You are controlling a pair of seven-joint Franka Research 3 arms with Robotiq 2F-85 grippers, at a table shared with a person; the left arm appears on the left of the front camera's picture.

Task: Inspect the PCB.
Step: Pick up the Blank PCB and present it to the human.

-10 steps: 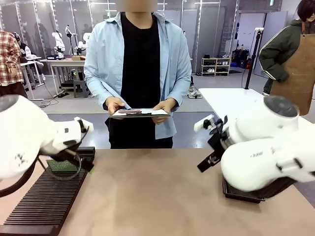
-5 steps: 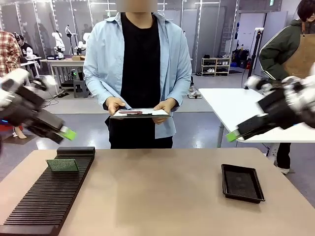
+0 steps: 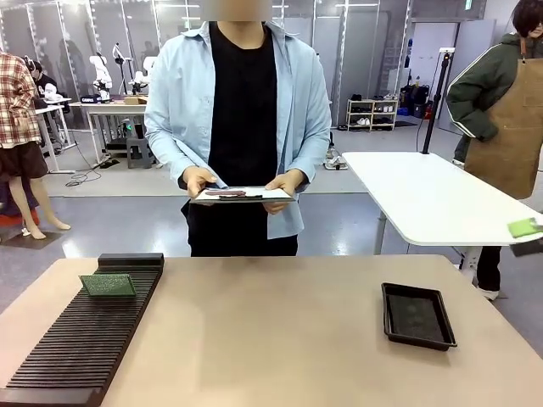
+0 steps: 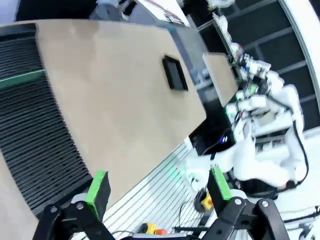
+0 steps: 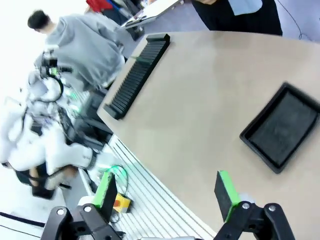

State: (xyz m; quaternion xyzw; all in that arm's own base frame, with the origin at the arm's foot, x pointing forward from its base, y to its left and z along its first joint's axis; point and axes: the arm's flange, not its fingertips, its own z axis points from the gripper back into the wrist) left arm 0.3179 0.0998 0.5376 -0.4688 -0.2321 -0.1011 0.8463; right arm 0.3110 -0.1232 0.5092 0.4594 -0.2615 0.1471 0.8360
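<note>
PCB (image 3: 108,286) stood on edge in a slot near the far end of the black slotted rack (image 3: 81,339), on the left side of the table (image 3: 271,339) in the front view, with nothing touching it. Across the table a person held a clipboard (image 3: 242,195) flat in both hands, well apart from the board. A shallow black tray (image 3: 416,315) lay on the table's right side. The right gripper (image 3: 526,227) came in as one green pad cut off by the picture's right edge. How wide it stood could not be told from there.

In the left wrist view the left gripper (image 4: 159,184) had its fingers spread wide, with nothing between the green pads and nothing touched. It hung past the table's near edge. The PCB (image 4: 22,79) appeared as a thin green strip across the rack (image 4: 35,140), its face hidden at that angle. The tray (image 4: 175,72) was small and far off, and the other arm (image 4: 260,130) was blurred at the right.

In the right wrist view the right gripper (image 5: 166,192) was likewise spread wide and empty, past the table's near edge. The tray (image 5: 282,125) lay nearest and the rack (image 5: 137,75) far off. The board in it was too small to make out. The clipboard (image 5: 150,10) was cut off by the top edge.
</note>
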